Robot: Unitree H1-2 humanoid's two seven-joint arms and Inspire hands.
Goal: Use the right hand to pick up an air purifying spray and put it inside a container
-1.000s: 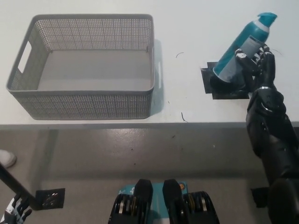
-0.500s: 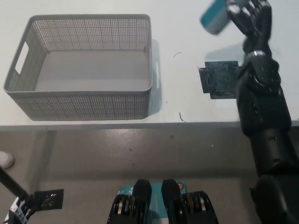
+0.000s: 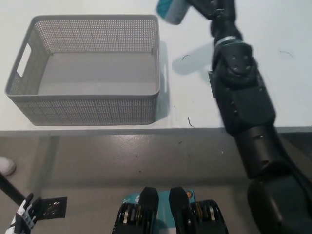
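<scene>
text: none legible | labels: none | numbers: none

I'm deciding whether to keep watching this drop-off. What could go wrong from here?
1. The spray can is mostly cut off by the picture's top edge, so the right hand and its hold can hardly be checked.
2. The can hangs beside the grey basket's far right corner, not over the inside; released here, it may hit the rim or land on the table.

The left hand rests low, away from the table.
</scene>
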